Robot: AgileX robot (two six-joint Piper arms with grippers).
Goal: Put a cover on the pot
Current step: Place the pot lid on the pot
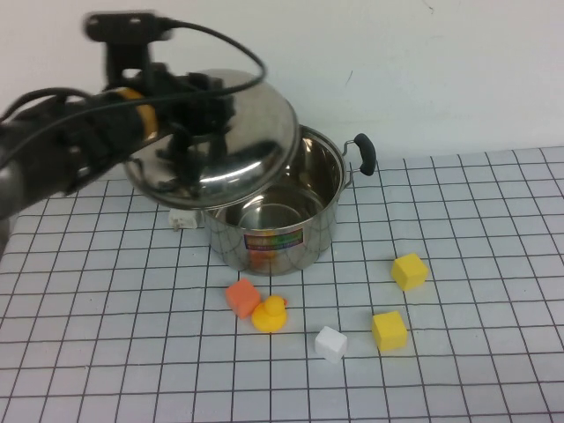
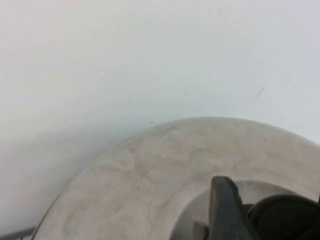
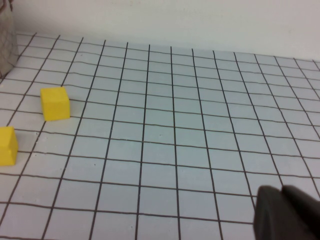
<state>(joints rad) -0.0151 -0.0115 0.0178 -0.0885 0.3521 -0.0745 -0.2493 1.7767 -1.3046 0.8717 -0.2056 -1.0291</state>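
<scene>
I'm running the left arm; I'm judging we're mid-carry on the covering step, lid not seated yet.

Desk [image 1: 493, 379], gridded, is carrying everything. The pot [image 1: 275, 231] is sitting toward the far edge, left of centre, label facing me, mouth open on its right half. The lid [image 1: 231, 141] is hanging tilted over the pot's left side, its right rim overlapping the pot's mouth, left rim out past the pot wall. I can't tell if the lid's edge is touching the pot's rim.

Next move, as I'm reading it: I'm needing to shift the lid right until it's centred on the mouth, level it out, then lower it flat. Risk is the tilted rim catching on the pot's edge or on the right handle [image 1: 365, 153].

Left pincer [image 1: 181, 145] is over the far-left part of the desk, clamped on the lid's black knob [image 2: 280, 215]; one dark finger [image 2: 225, 210] is pressing right beside the knob in the left wrist view, so the gap is only knob-wide.

Right pincer [image 3: 287, 215] is parked low over the right side of the desk, out of the high view; it's shut.

Small stuff in front of the pot: two yellow cubes [image 1: 410, 271], an orange cube [image 1: 242, 298], a yellow duck [image 1: 270, 314], a white cube [image 1: 330, 343]. All are apart from the pot.
</scene>
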